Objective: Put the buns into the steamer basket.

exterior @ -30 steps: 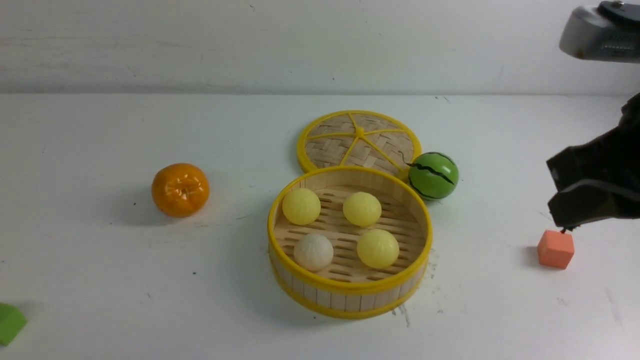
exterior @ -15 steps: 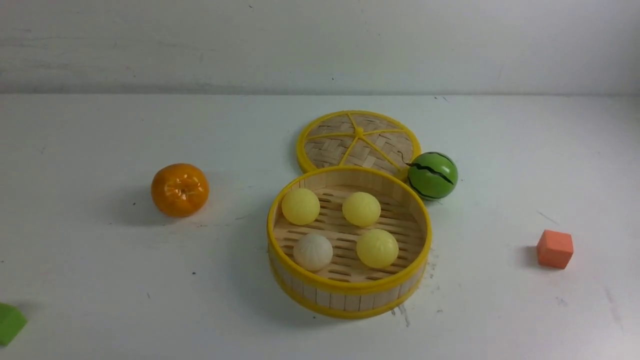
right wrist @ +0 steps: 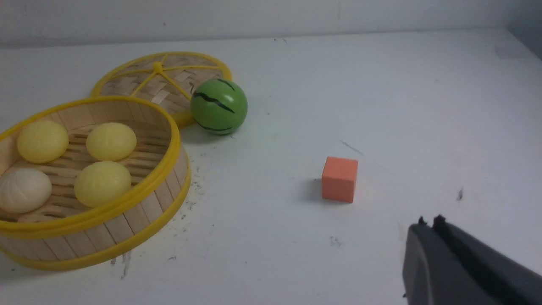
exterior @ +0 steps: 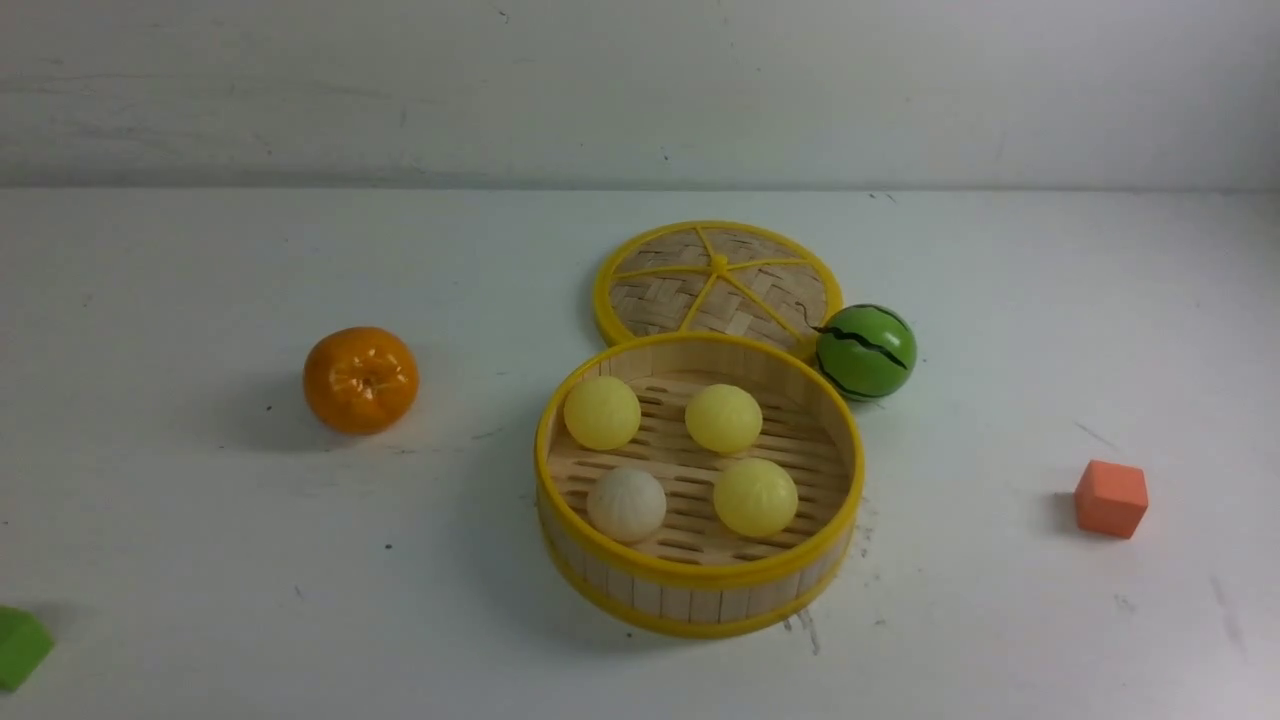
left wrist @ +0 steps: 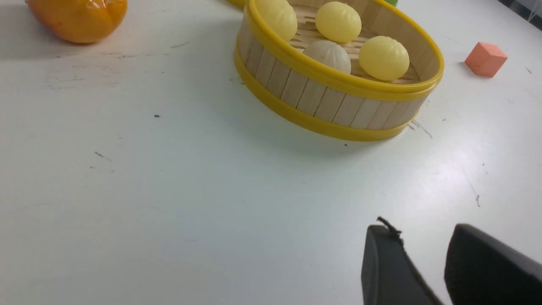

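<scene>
Front view: the steamer basket (exterior: 700,600) stands on the white table (exterior: 200,560), slightly right of centre. All four buns lie on its slatted floor, none touching another: a pale yellow bun (exterior: 602,412) at the far left, a second yellow bun (exterior: 724,418) at the far right, an off-white pleated bun (exterior: 626,505) at the near left, and a third yellow bun (exterior: 755,496) at the near right. Just behind the basket lies a flat woven lid (exterior: 716,285) with a yellow rim and spokes; its near edge is hidden by the basket's wall. A green striped ball (exterior: 866,351) rests against the lid's right edge, close to the basket. An orange fruit (exterior: 361,379) sits well apart to the left, an orange cube (exterior: 1111,498) well apart to the right, and a green block (exterior: 20,647) shows at the near left corner. Neither arm appears in this view.

Left wrist view: the left gripper (left wrist: 423,250) is off the basket's near side over bare table, its two dark fingers (left wrist: 383,267) standing apart with a clear gap and nothing between them.

Right wrist view: the right gripper (right wrist: 428,223) hangs near the cube, its jaws pressed together and empty; basket, lid and striped ball lie beyond.
</scene>
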